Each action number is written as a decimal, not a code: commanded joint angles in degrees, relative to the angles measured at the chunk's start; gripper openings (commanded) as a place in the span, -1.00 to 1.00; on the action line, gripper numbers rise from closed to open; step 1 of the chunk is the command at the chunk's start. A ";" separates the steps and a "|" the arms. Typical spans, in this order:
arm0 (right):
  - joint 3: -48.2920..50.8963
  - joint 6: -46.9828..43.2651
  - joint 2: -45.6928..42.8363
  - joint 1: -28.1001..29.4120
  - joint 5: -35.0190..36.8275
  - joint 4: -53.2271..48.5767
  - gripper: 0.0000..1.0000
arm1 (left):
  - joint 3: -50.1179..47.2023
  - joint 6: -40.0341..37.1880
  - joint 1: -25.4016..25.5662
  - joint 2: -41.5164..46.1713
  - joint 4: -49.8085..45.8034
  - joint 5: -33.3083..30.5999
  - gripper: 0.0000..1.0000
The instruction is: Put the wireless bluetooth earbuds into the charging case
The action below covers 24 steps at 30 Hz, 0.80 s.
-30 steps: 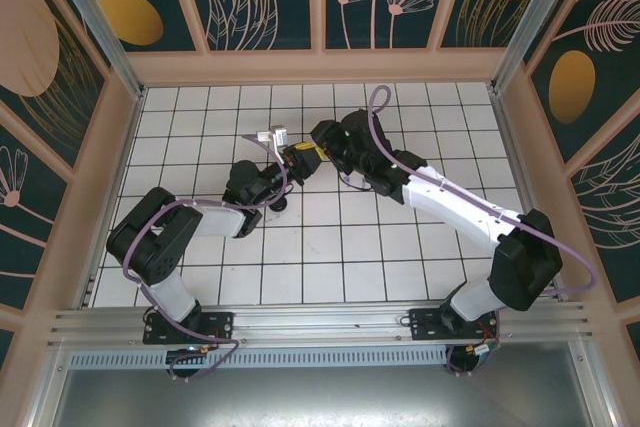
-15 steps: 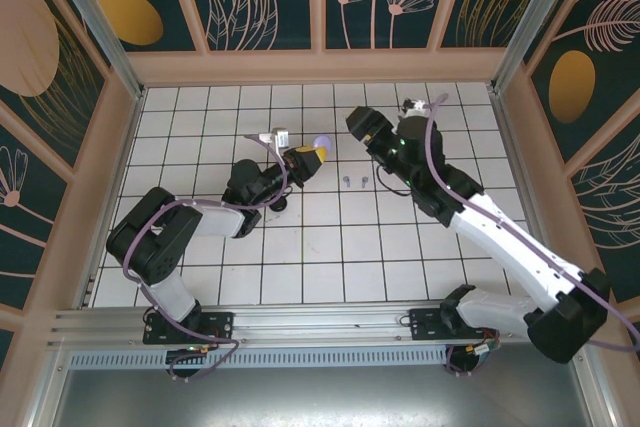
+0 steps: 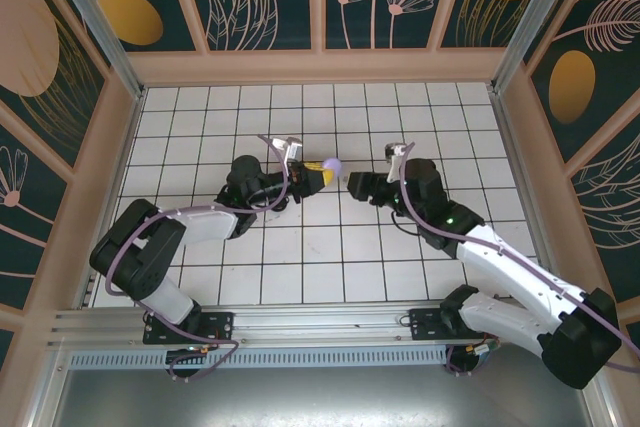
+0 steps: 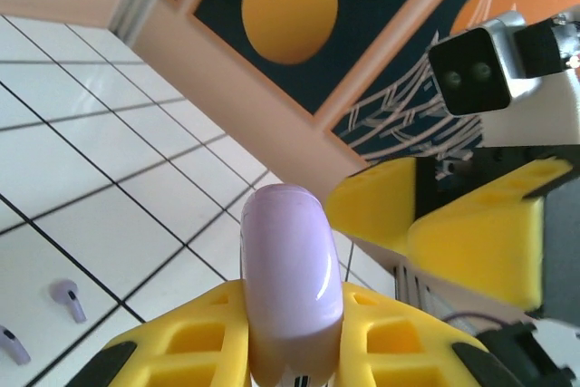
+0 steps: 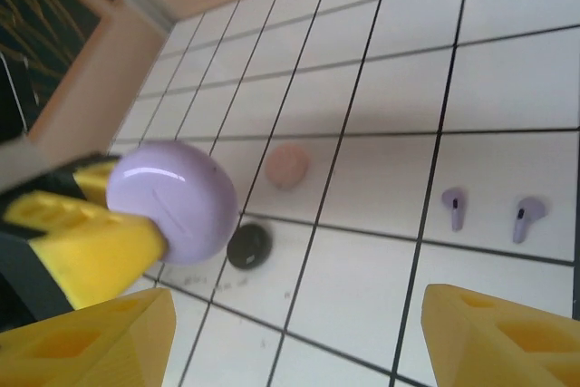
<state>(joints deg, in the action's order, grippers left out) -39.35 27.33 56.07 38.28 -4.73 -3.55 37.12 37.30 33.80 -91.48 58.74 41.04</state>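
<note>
Slippage worry: left tool point(image 3: 322, 172) pinches lilac case point(image 3: 334, 164), open right tool point(image 3: 358, 185) at its 3 o'clock could bump it loose.

Right jaws swung back from far tiles, now facing lilac case point(image 3: 333, 164); left jaws with case shifted right.

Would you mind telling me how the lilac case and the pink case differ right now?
The lilac case is clamped in the left gripper, held off the table; the pink case lies free on it. One is glossy lilac, the other dull pink. Both look rounded and smooth.
</note>
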 commanded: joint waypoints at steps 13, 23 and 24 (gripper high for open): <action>-1.29 -9.05 4.72 -0.43 -10.80 7.10 0.41 | 1.72 -5.00 -0.14 2.76 -8.55 8.60 -1.00; -0.07 -6.49 9.06 -5.52 -11.50 12.32 0.29 | 2.05 -4.08 -0.14 4.19 -8.07 10.82 -1.00; 0.27 -5.96 9.54 -6.34 -11.53 12.76 0.27 | 2.08 -4.06 -0.14 4.44 -8.11 11.02 -1.00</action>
<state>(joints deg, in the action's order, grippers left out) -38.94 20.08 64.23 34.22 -16.21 5.04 37.74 33.65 33.43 -89.41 49.34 48.99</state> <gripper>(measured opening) 0.640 0.208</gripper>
